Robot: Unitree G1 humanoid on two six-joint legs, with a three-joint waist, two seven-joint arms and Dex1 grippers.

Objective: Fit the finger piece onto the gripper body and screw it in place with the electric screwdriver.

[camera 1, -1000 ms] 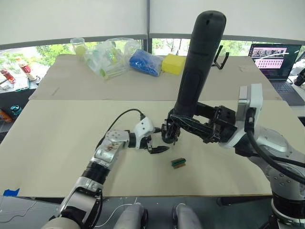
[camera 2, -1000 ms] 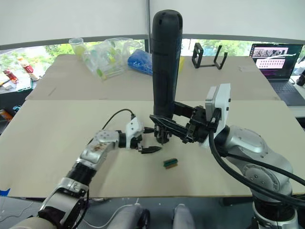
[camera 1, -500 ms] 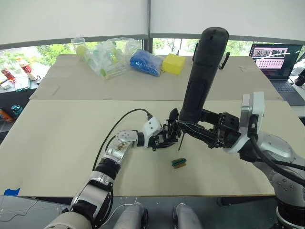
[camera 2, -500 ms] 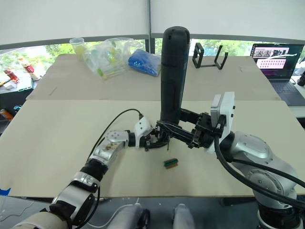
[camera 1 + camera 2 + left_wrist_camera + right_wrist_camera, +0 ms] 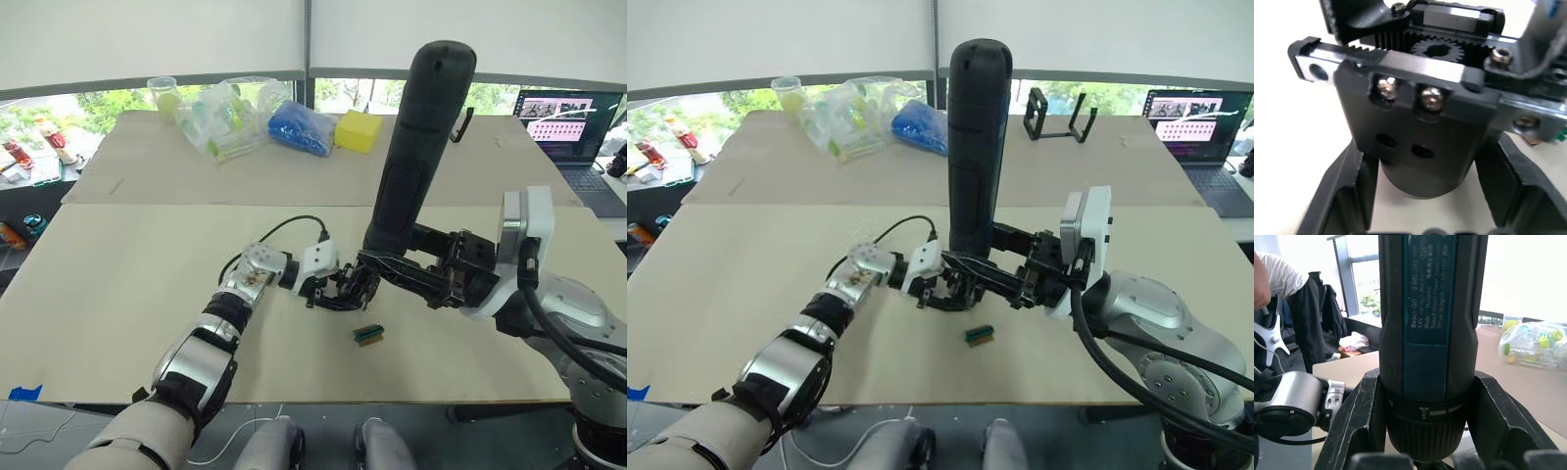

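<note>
Left eye view: left hand is half open at the gripper body mid-table; right hand clamps the upright electric screwdriver touching it, green block just beside.

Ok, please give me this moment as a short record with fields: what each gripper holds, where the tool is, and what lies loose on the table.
left gripper: half open at the gripper body
right gripper: shut on the electric screwdriver
screwdriver pose: upright, tip down over the gripper body
visible screws: two in the body's front plate
loose on table: small green-and-brown block, beside the grippers
</note>
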